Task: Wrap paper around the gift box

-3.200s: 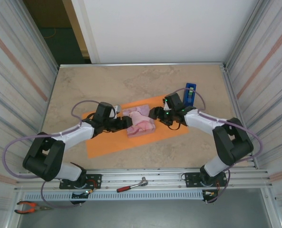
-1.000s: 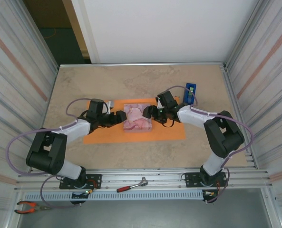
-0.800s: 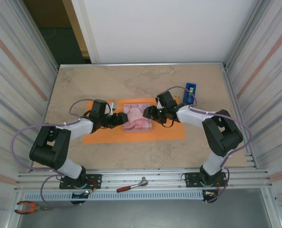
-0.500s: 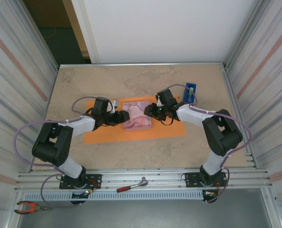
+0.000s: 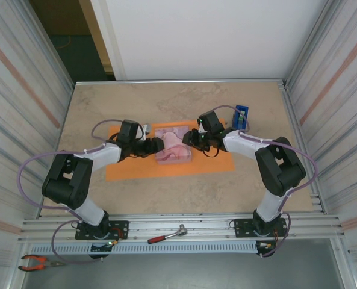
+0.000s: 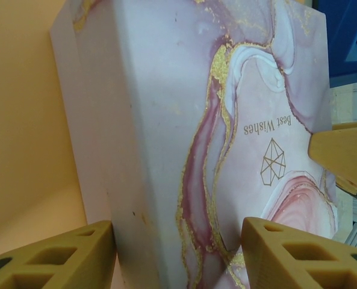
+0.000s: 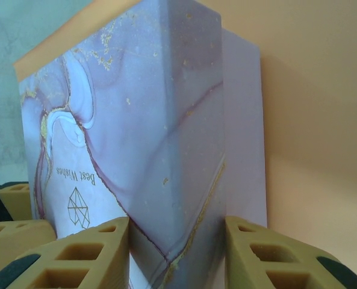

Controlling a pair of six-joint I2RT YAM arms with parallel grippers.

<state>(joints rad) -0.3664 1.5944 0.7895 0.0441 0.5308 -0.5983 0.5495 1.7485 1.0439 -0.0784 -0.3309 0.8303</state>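
Note:
The gift box [image 5: 173, 144] is a low pink and lilac marbled block with gold veins and "Best Wishes" on its lid. It sits on the orange paper [image 5: 166, 170], near the sheet's far edge. My left gripper [image 5: 155, 146] holds the box's left end, and in the left wrist view the fingers [image 6: 76, 253] press the gift box [image 6: 196, 120] from both sides. My right gripper [image 5: 191, 139] grips the right end, its fingers [image 7: 94, 253] tight against the gift box [image 7: 136, 120]. Orange paper [image 7: 310, 90] shows beyond the box.
A blue tape dispenser [image 5: 241, 116] stands at the back right, just behind the right arm. A red-handled wrench [image 5: 166, 235] and pliers [image 5: 37, 262] lie on the rail in front of the table. Corrugated metal walls close in both sides.
Both grippers have closed in on the ends of the box. The box has shifted a little toward the far edge of the paper.

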